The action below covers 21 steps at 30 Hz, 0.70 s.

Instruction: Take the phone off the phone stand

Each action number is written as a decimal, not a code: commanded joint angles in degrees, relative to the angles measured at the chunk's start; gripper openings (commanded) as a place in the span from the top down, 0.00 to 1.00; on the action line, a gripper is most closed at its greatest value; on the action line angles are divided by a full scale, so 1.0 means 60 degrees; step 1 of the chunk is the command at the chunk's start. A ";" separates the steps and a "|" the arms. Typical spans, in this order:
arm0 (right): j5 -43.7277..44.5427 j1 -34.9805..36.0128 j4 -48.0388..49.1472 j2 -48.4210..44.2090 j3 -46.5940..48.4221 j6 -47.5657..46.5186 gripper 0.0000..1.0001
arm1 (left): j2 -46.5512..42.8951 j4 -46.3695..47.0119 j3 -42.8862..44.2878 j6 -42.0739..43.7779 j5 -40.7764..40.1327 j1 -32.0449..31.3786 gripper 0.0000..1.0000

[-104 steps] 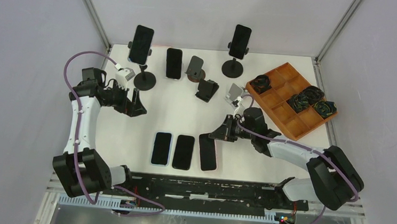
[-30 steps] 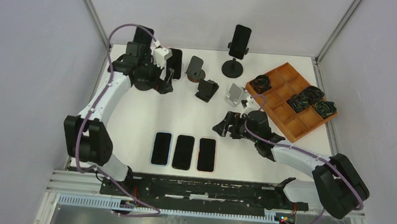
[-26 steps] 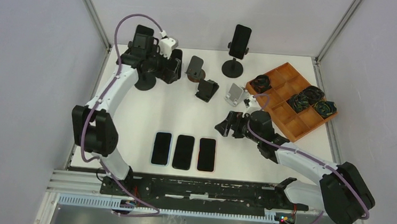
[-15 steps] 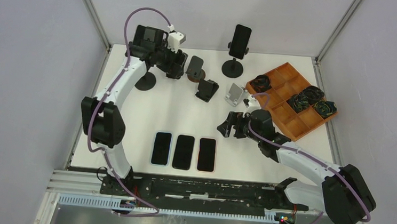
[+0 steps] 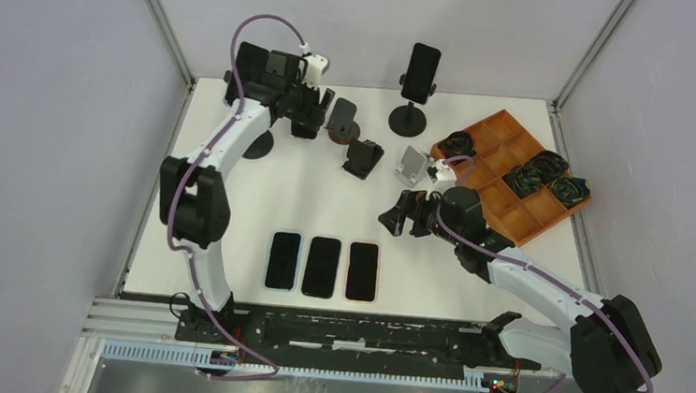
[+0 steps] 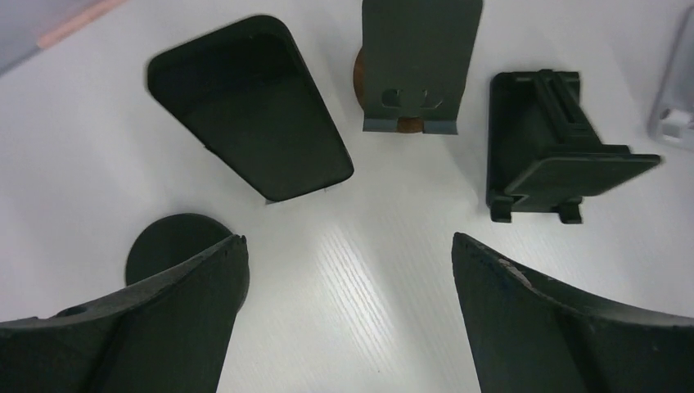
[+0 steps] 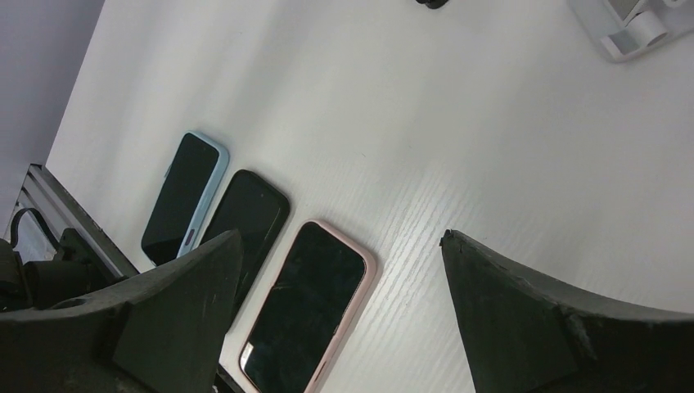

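Note:
A dark phone (image 5: 248, 61) stands clamped in the tall black stand at the back left, whose round base (image 5: 256, 143) (image 6: 173, 248) sits on the table. My left arm partly covers that phone. A second phone (image 5: 421, 71) stands in another tall stand (image 5: 407, 120) at the back middle. My left gripper (image 5: 308, 118) (image 6: 348, 239) hangs open and empty just right of the left stand, above a black phone (image 6: 250, 115) propped up on a small stand. My right gripper (image 5: 397, 217) (image 7: 342, 236) is open and empty over mid-table.
Three phones lie in a row at the front: blue-cased (image 5: 284, 259) (image 7: 182, 196), black (image 5: 322, 266), pink-cased (image 5: 362, 271) (image 7: 307, 307). Small stands sit mid-back: grey on a wooden base (image 6: 417, 65), black folding (image 6: 548, 155), white (image 5: 412, 164). A wooden tray (image 5: 502, 223) of cables is at the right.
My left arm swung back and to the right, from beside the left stand's base to over the propped-up phone. My right gripper lifted away from the pink-cased phone and opened wide.

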 commanded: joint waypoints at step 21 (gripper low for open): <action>-0.0223 -0.0038 0.0175 -0.0231 -0.0335 -0.0281 0.02 | 0.3214 0.2735 0.1896 -0.1320 -0.2622 -0.0235 0.04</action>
